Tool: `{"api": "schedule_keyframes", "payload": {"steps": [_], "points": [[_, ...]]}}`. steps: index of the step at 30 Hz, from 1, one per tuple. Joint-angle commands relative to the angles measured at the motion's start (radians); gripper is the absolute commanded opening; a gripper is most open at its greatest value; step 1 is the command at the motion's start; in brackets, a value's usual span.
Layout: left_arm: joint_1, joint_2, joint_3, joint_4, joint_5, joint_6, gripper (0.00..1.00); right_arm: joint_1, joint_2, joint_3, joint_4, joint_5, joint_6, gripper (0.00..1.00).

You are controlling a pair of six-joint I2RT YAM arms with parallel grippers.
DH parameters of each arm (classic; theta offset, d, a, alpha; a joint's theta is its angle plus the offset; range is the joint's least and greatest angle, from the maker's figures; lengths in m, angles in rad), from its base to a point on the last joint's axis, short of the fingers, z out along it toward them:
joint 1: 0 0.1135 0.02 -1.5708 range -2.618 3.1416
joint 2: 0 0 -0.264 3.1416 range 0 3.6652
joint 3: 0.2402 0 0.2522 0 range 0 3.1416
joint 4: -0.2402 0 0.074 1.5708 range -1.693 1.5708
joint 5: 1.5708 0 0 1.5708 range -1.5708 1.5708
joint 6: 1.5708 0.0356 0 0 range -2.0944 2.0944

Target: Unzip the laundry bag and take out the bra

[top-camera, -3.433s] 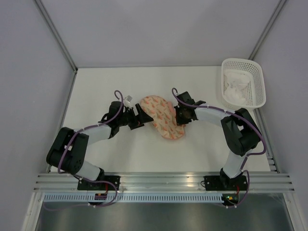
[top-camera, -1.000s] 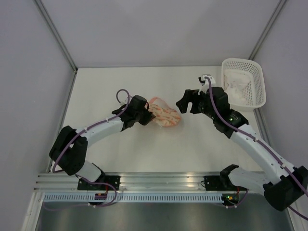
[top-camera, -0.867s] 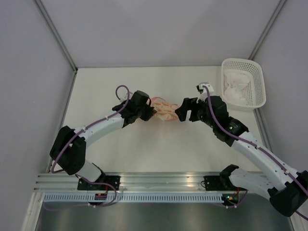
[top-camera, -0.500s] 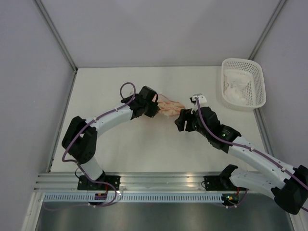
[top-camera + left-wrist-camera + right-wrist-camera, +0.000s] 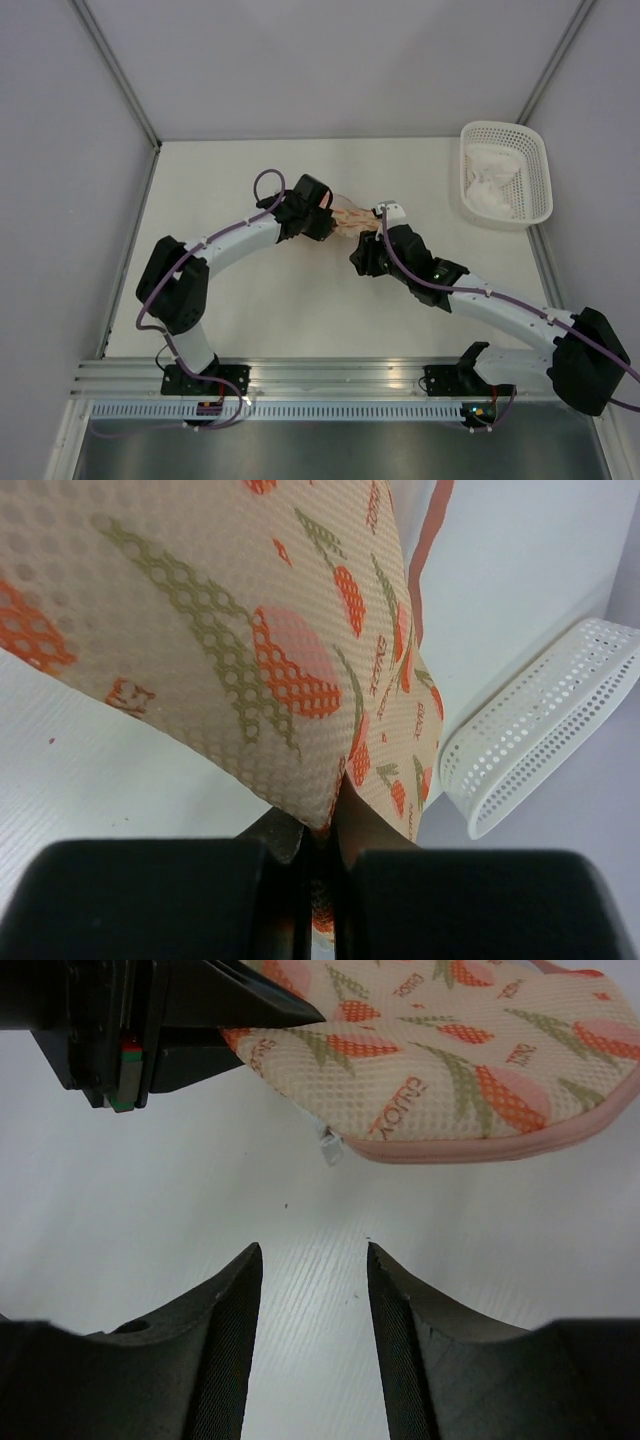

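— Laundry bag (image 5: 352, 221) whereabouts?
— Table centre, one edge pinched in the left gripper (image 5: 320, 875), probably to brace it.
— Right gripper (image 5: 305, 1290)?
— Spread at its 5 o'clock, facing a small white tab (image 5: 329, 1146), likely the zipper pull. Basket (image 5: 532, 141): 2 o'clock.

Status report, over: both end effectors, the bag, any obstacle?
Left end effector shut on bag edge. Right end effector open, empty, facing bag. Bra not in sight. No obstacle between.
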Motion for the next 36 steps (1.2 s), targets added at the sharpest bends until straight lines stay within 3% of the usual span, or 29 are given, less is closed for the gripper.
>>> {"api": "schedule_keyframes", "payload": {"steps": [1, 10, 14, 18, 31, 35, 36], "points": [[0.005, 0.023, 0.052, 0.006, 0.055, -0.044, 0.02, 0.013, 0.033, -0.005, 0.116, 0.0, 0.001, 0.53], [0.01, 0.045, 0.054, 0.008, 0.122, -0.039, 0.02, 0.024, 0.115, 0.022, 0.159, 0.123, -0.062, 0.57], [0.01, 0.048, 0.055, 0.01, 0.139, -0.035, 0.02, 0.025, 0.155, 0.027, 0.179, 0.176, -0.073, 0.5], [0.01, 0.042, 0.048, 0.013, 0.139, -0.029, 0.02, 0.025, 0.161, 0.021, 0.197, 0.219, -0.071, 0.37], [0.001, 0.088, 0.049, 0.023, 0.187, -0.027, 0.02, 0.025, 0.146, 0.044, 0.203, 0.212, -0.073, 0.39], [0.001, 0.094, 0.048, 0.028, 0.201, -0.026, 0.02, 0.025, 0.13, 0.039, 0.197, 0.23, -0.079, 0.36], [-0.001, 0.092, 0.051, 0.032, 0.202, -0.026, 0.02, 0.025, 0.133, 0.039, 0.196, 0.236, -0.081, 0.31]]}}
